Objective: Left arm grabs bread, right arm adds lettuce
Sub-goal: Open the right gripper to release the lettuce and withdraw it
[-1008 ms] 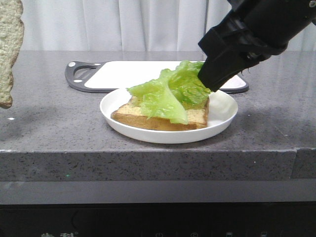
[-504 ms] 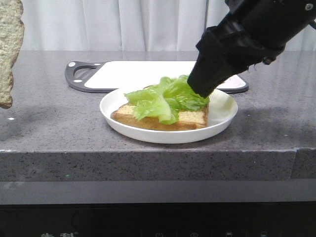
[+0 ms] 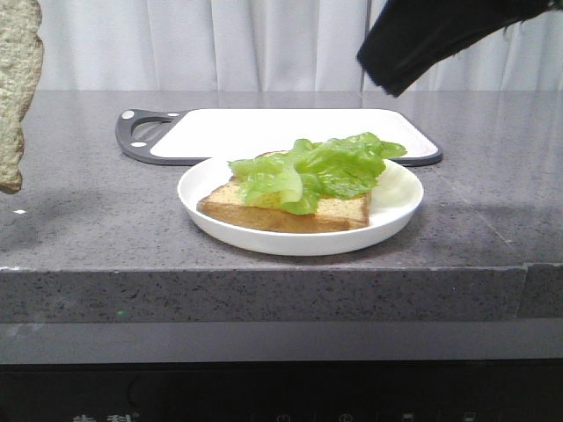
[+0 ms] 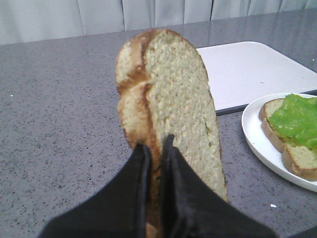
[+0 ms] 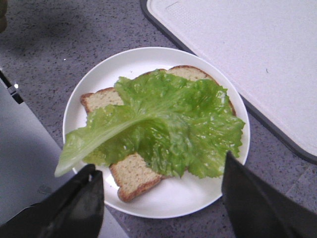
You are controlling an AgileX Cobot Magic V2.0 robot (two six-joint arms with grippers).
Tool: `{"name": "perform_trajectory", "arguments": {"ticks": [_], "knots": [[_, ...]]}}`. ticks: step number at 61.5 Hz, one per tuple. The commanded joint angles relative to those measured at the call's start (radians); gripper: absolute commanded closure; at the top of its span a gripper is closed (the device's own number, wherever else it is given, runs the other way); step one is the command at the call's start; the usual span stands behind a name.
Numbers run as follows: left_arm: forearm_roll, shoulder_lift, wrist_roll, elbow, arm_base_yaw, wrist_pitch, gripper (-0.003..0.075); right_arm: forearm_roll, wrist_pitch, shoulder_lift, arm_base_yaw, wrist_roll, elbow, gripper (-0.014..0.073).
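While the front view catches only a blurred black corner of the right arm (image 3: 431,40) above the plate (image 3: 400,211), the right wrist view shows its two dark fingers (image 5: 252,198) spread wide apart, nothing between them, hanging over the food. Same wrist view gives the full layout from above: lettuce (image 5: 163,119), ruffled, glossy bright green with a paler rib, draped across a flatter slice (image 5: 133,176) on the round white plate (image 5: 168,201); one leaf end overhangs the rim. From the front the lettuce (image 3: 321,167) hides most of that slice's top; only its toasted-brown edge (image 3: 281,215) reads clearly.

Bread (image 3: 16,88) is cut off at the front view's left edge, held in the air, gripper unseen there. Left wrist view fills that in: left arm (image 4: 156,153) jaws pressed onto the bread (image 4: 181,109), pinching its lower end edge-on, slice upright, pale speckled crumb, brown crust. Lower crust hidden behind the jaws.

Grey speckled stone counter (image 3: 97,220); white cutting board (image 3: 264,132) with dark rim behind the plate.
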Motion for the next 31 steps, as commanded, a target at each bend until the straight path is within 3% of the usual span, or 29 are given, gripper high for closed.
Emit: {"name": "perform_trajectory", "arguments": {"ticks": [1,10,16,31], "knots": [[-0.008,-0.002,0.000,-0.030,0.002,-0.091,0.0739,0.017,-0.014,-0.062,-0.006,-0.006,-0.027,0.0182],[-0.008,-0.002,0.000,-0.030,0.002,-0.091,0.0739,0.010,-0.031,-0.148,-0.047,-0.006,-0.002,0.0514],[-0.008,-0.002,0.000,-0.030,0.002,-0.093,0.0739,0.010,-0.049,-0.199,-0.096,-0.004,0.026,0.0635],[-0.093,0.008,0.000,-0.054,0.002,-0.059,0.0740,0.011,-0.105,-0.326,-0.245,0.035,0.121,0.0652]]}}
